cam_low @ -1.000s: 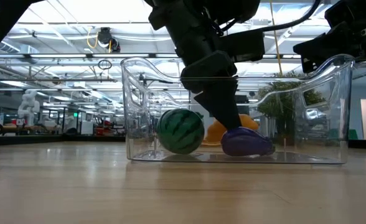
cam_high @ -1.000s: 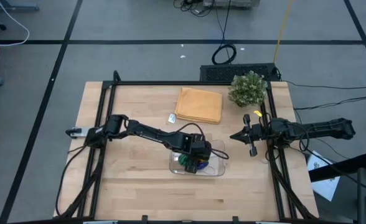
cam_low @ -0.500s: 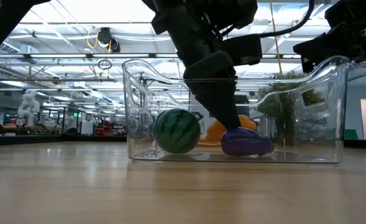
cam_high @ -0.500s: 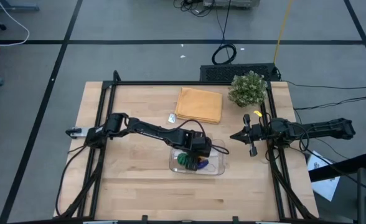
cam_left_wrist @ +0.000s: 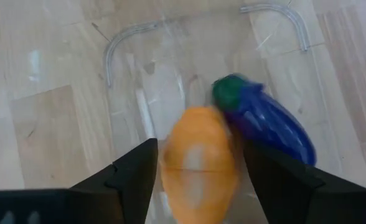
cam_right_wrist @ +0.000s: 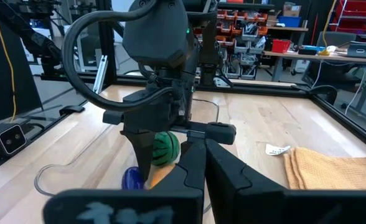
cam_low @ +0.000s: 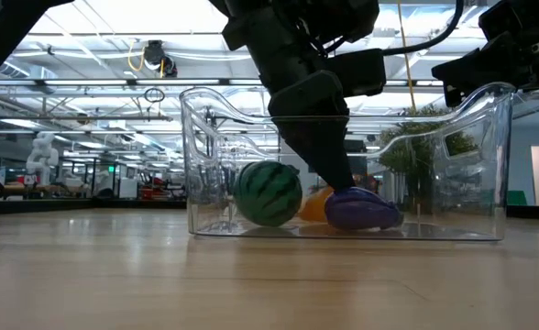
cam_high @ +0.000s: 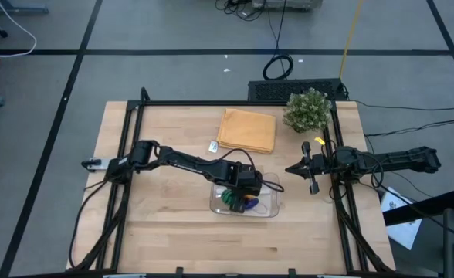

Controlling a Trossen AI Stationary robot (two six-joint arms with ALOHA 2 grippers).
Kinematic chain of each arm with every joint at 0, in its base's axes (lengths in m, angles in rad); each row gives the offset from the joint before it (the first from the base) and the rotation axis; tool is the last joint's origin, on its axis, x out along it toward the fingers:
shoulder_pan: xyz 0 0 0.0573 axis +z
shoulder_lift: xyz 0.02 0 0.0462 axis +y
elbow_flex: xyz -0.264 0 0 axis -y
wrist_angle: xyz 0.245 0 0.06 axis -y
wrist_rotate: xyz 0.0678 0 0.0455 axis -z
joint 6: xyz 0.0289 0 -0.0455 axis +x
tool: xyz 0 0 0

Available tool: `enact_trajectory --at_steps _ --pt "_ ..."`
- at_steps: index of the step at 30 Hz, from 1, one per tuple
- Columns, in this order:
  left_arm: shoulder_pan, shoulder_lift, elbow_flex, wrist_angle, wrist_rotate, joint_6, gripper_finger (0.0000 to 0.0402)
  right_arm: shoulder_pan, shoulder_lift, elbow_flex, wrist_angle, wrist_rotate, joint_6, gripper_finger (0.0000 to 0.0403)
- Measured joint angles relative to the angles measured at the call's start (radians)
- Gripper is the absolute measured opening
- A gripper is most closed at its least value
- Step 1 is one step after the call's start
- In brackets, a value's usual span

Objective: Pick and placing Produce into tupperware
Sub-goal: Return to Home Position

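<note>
The clear tupperware [cam_high: 269, 207] stands on the table near its middle front. Inside it lie the dark-green striped ball [cam_low: 268, 192], the purple-blue eggplant [cam_left_wrist: 270, 121] and the orange piece [cam_left_wrist: 198, 162]. My left gripper [cam_left_wrist: 200, 149] reaches down into the tupperware and is open. Its fingers stand on either side of the orange piece, which rests on the container floor [cam_low: 313, 205] against the eggplant [cam_low: 363, 209]. I cannot tell whether a finger touches the orange piece. My right gripper [cam_high: 300, 170] waits shut above the table's right side.
A folded orange-tan cloth [cam_high: 247, 130] lies at the far middle, with a small white tag [cam_high: 213, 146] beside it. A bushy potted plant [cam_high: 306, 110] stands at the far right corner. Black frame rails run along the table's left and right sides.
The orange piece has dropped from a little above the container floor down onto it, between the green ball and the eggplant. My left gripper has stayed in the tupperware.
</note>
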Motion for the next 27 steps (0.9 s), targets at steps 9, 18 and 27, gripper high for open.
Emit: enact_trajectory --at_steps 9,18,27 --pt "0.002 0.0 0.0 0.002 -0.007 0.005 0.0248 0.0 0.0 0.0 0.0 0.0 0.002 0.0" --pt "0.002 -0.001 0.044 -0.064 -0.055 0.038 0.0248 0.0 0.0 0.0 0.0 0.0 0.003 0.0" --pt "-0.007 -0.001 0.173 -0.223 -0.116 0.066 0.0241 0.0 0.0 0.0 0.0 0.0 0.011 0.0"
